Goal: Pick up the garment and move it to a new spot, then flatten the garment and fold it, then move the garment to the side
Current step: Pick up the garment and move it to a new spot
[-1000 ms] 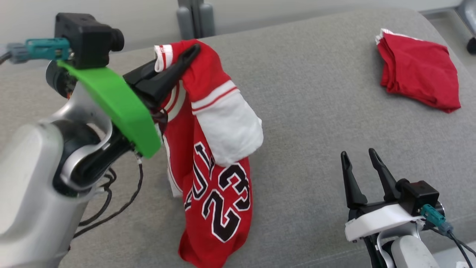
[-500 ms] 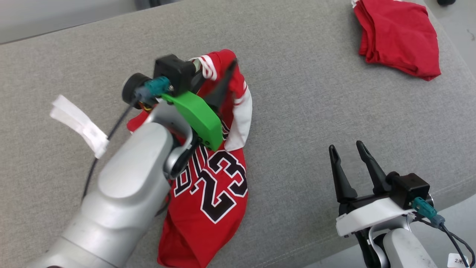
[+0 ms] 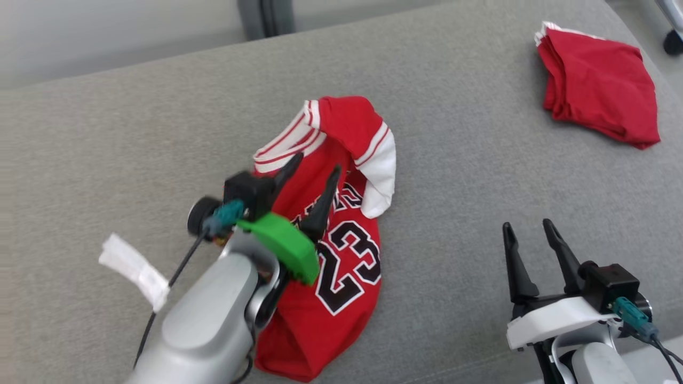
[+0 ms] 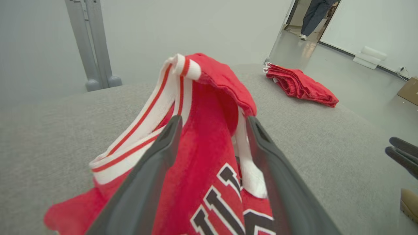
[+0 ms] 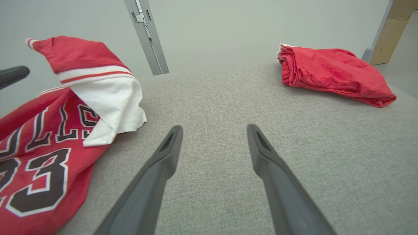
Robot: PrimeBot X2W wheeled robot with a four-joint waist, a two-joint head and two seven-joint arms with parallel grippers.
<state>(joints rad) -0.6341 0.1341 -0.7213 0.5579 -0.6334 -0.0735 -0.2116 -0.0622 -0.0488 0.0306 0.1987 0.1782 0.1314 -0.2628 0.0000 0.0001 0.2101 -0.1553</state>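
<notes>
The garment [image 3: 341, 256] is a red jersey with white trim and the number 23, lying crumpled on the grey padded surface [image 3: 453, 176]. Its collar and one white-lined fold still stand up in a peak [image 4: 215, 75]. My left gripper [image 3: 316, 164] hovers open over the jersey's upper part, one finger on each side of the cloth and gripping nothing [image 4: 214, 119]. My right gripper [image 3: 527, 225] is open and empty at the lower right, above bare surface to the right of the jersey [image 5: 214, 128]. From the right wrist, the garment [image 5: 49, 137] shows on the left.
A folded red cloth pile [image 3: 597, 106] lies at the far right corner, near the surface's edge. A white tag [image 3: 133, 269] hangs from my left arm's cable. A grey post [image 3: 264, 18] stands behind the surface. A person's legs [image 4: 315, 16] show in a far doorway.
My left gripper has come down, opened and let go of the jersey, which has dropped from hanging onto the surface. The head camera has shifted. The right gripper has stayed open.
</notes>
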